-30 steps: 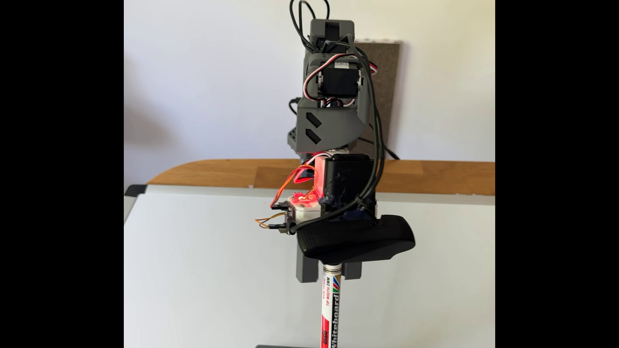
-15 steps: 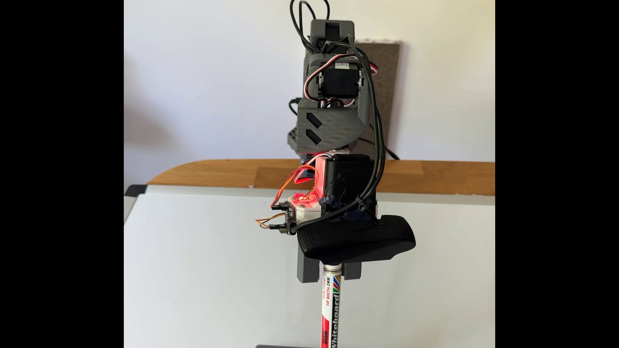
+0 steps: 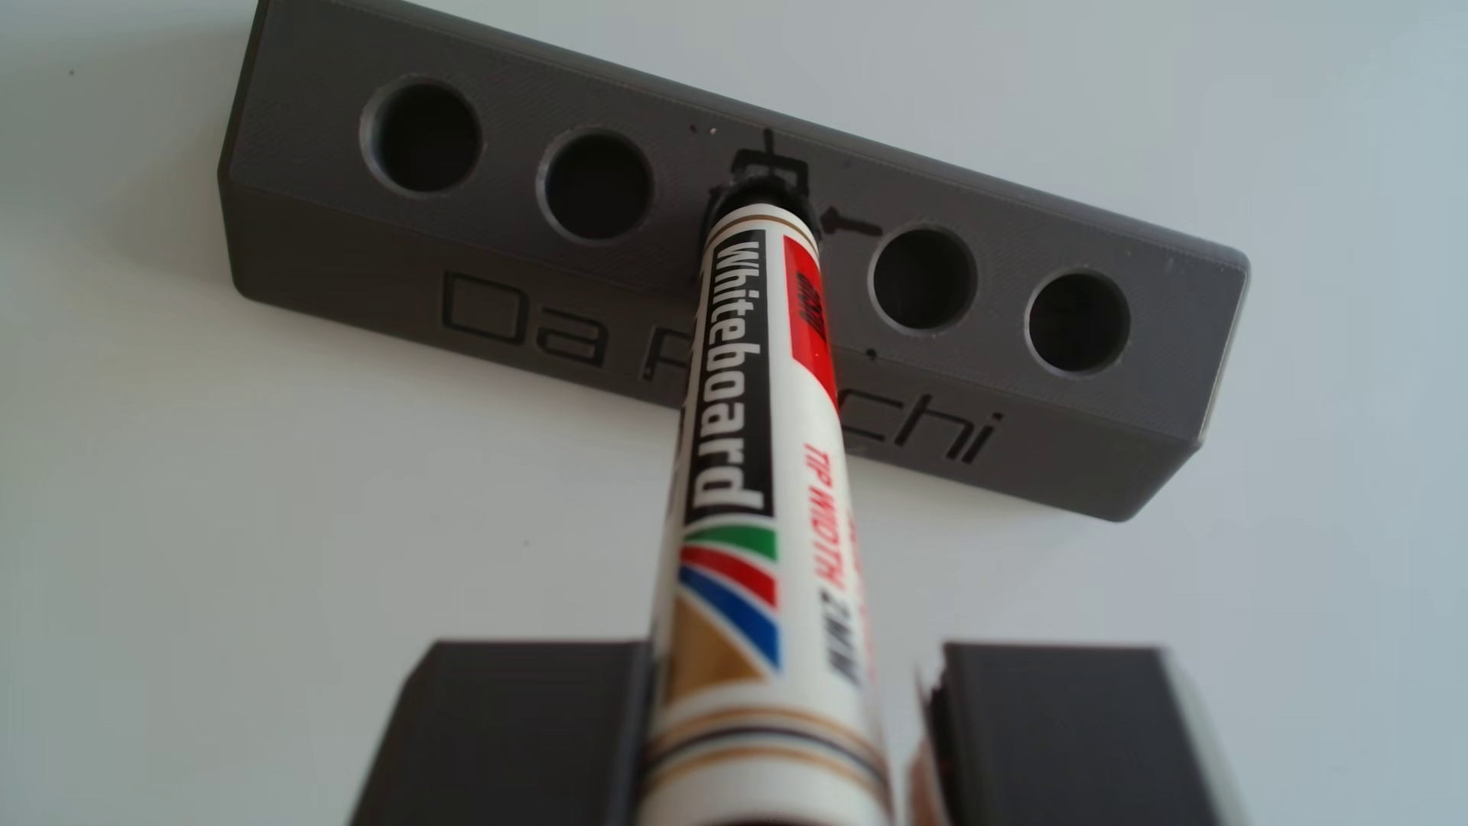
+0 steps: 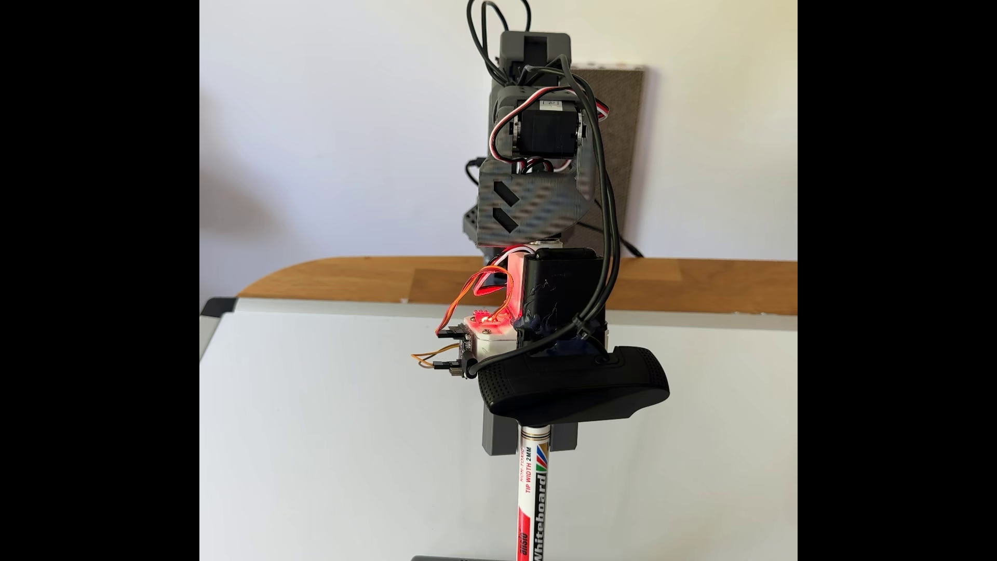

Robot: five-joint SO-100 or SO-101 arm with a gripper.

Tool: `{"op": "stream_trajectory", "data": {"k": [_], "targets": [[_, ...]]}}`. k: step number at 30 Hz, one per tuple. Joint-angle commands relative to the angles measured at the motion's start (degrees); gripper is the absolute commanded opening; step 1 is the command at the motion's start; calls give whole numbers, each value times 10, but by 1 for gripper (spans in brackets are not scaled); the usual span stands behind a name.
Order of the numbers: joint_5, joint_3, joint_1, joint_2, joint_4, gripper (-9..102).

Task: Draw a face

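Observation:
A white whiteboard marker (image 3: 731, 413) stands with its tip end in the middle hole of a grey holder block (image 3: 318, 262) engraved "Da Pinchi". My gripper (image 3: 794, 659) straddles the marker's upper barrel. The left finger (image 3: 516, 731) lies against the barrel, while a thin strip of white shows between the barrel and the right finger (image 3: 1056, 731). In the fixed view the gripper (image 4: 531, 450) hangs below the black wrist camera (image 4: 572, 385), with the marker (image 4: 534, 507) running down out of it. The face is out of view.
The whiteboard (image 4: 323, 431) lies flat on a wooden table (image 4: 350, 280), with the arm's base against the wall behind. The block (image 4: 458, 558) sits at the near edge of the fixed view. Black scribbles mark its top around the middle hole.
The right finger has drawn in a little toward the marker, narrowing the jaws. The marker and the block have not moved.

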Motion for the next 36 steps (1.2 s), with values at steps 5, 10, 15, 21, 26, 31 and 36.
{"op": "stream_trajectory", "data": {"k": [5,10,15,21,26,31,36], "targets": [[-2,-40,-1,24,-20,24],[1,-40,-1,24,-20,11],[8,-40,-1,25,-21,-1],[9,-40,-1,25,-21,-1],[9,-58,-1,25,-19,-1],[9,-89,-1,25,-19,-1],[4,-99,-1,20,-18,-1]]}}
